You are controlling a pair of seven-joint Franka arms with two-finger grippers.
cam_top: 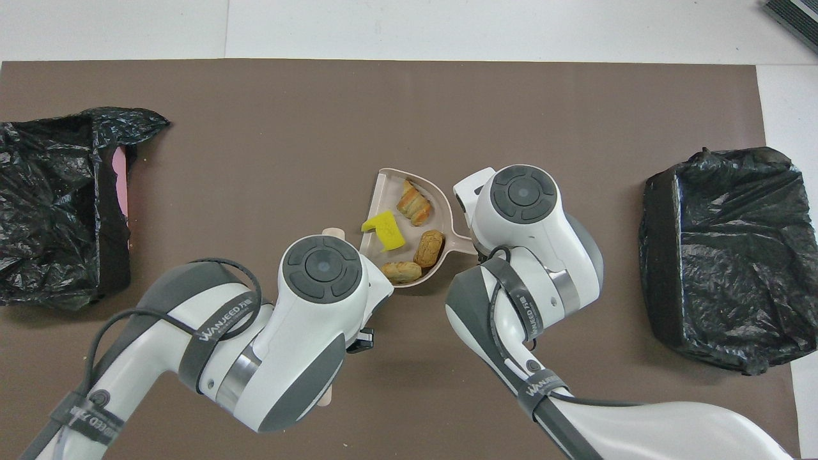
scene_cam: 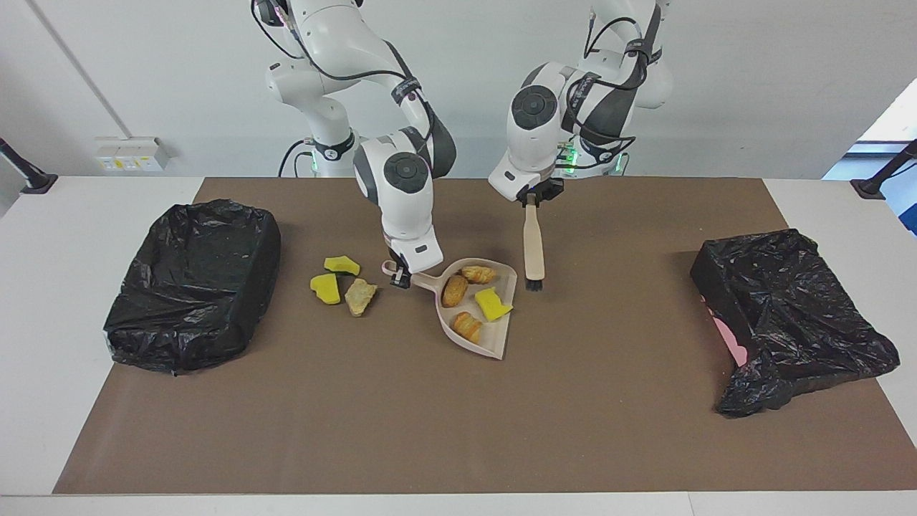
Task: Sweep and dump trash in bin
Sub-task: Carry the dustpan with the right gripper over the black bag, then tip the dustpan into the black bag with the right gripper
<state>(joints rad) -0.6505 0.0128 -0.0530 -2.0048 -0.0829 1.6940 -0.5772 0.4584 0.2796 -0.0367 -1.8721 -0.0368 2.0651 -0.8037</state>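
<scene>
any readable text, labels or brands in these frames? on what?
"WANJEED": band on the left arm, overhead view.
"WANJEED": band on the right arm and its lower band; further characters after it too small to read.
Wall sockets: yellow stickers, unreadable.

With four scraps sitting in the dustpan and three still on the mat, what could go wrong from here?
1. The yellow sponge piece lies at the dustpan lip; tilting that edge down on the way to the bin could drop it.
2. The right gripper holds only the handle end, so the loaded pan might sag or twist.
3. Three scraps remain unswept and could be missed.
</scene>
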